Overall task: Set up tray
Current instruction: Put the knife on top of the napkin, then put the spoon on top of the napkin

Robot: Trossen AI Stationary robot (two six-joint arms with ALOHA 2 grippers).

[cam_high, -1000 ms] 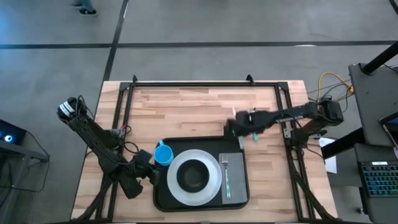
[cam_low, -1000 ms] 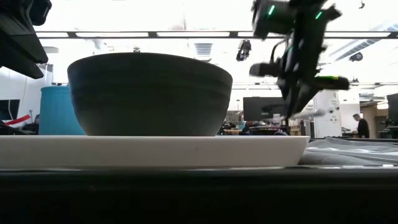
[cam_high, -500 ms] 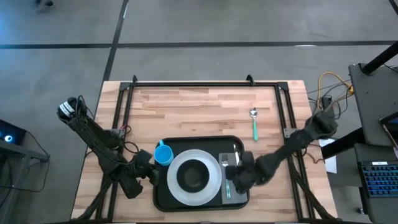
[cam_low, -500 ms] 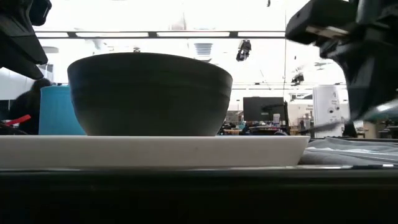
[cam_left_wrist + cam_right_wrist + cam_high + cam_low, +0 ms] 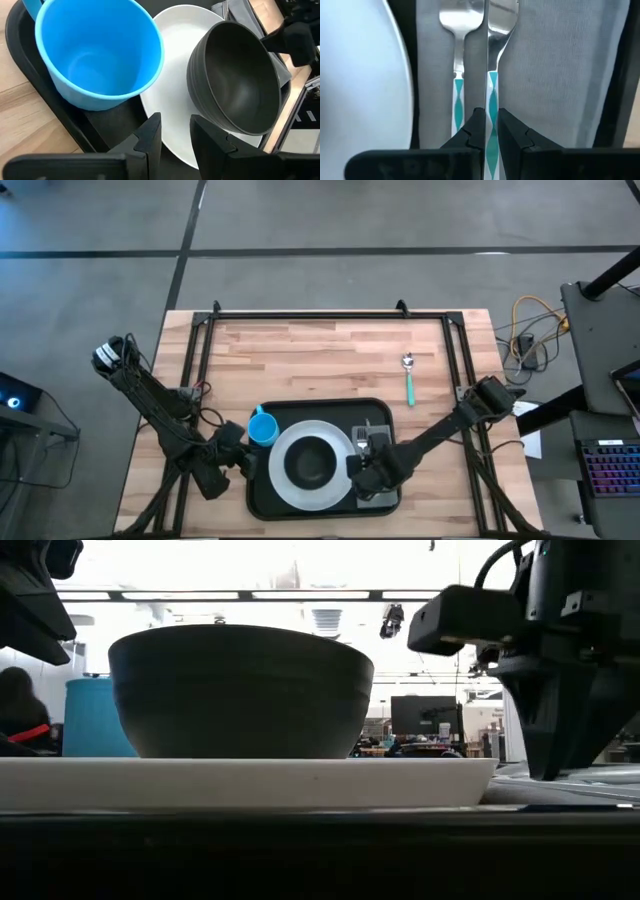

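The black tray (image 5: 262, 492) carries a white plate (image 5: 281, 480) with a dark bowl (image 5: 312, 463), a blue cup (image 5: 262, 427) and a grey napkin (image 5: 380, 432). A teal-handled fork (image 5: 455, 50) lies on the napkin. My right gripper (image 5: 368, 470) is low over the napkin, shut on a teal-handled knife (image 5: 492, 60) that lies parallel to the fork. My left gripper (image 5: 175, 132) is open at the middle of the tray's left edge, by the cup (image 5: 95, 55) and the plate rim (image 5: 170, 100). A teal-handled spoon (image 5: 408, 378) lies on the wood, far right of the tray. My right gripper pinches the knife's teal handle (image 5: 491, 97) between its two fingers (image 5: 476, 127), which point down from above. The blade (image 5: 497, 20) points to the table's far edge, beside the fork's head. Whether the knife rests on the napkin (image 5: 560, 75) I cannot tell.
The plate (image 5: 240, 783) and bowl (image 5: 240, 690) stand just left of my right gripper (image 5: 560, 770). Bare wood stretches from the tray to the far edge. Black frame rails run along the left, right and far sides of the table.
My right gripper has come from beside the spoon, over the far right of the table, toward the near edge and down over the tray's napkin, bringing the knife. In the last half second it has shifted slightly left and lower. The spoon stayed put.
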